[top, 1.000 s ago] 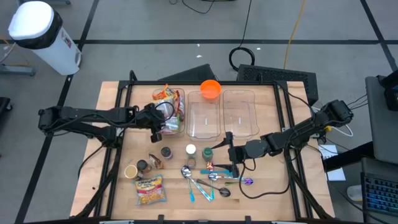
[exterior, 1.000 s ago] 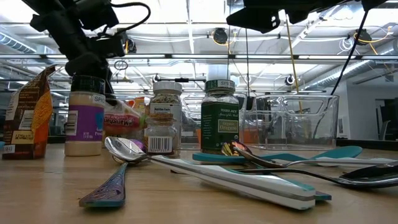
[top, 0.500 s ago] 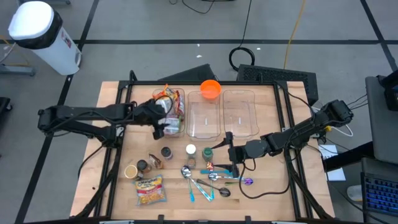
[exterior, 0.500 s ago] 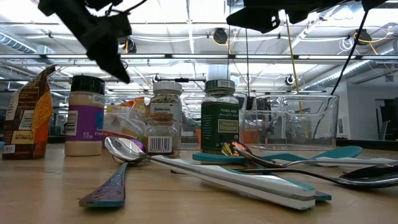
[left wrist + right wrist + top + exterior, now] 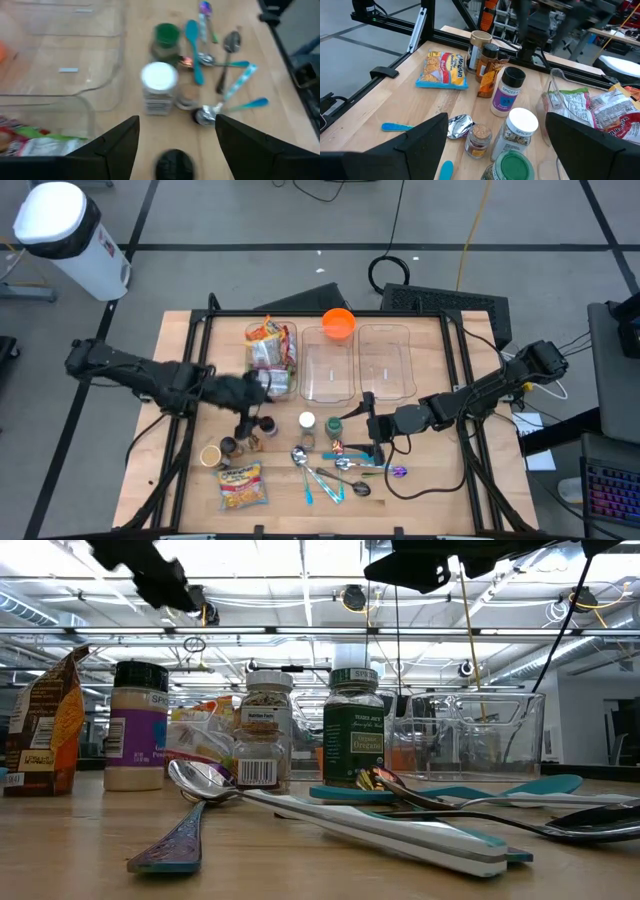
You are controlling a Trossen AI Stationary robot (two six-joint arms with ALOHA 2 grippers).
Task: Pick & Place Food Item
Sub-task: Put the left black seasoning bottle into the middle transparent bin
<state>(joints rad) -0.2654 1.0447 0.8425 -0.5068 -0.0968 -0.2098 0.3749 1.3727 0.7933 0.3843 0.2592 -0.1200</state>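
Left gripper (image 5: 252,416) jaws spread, empty; hovered right above black-lidded spice jar (image 5: 266,424), snack bag probably next; right gripper (image 5: 372,427) spread, farther off.

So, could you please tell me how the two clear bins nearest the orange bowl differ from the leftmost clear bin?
The leftmost clear bin holds food packets; the middle bin and the right bin look empty. The orange bowl overlaps the middle bin's far rim, not the leftmost bin's. All three are clear, alike in shape, and stand side by side along the table's far edge.
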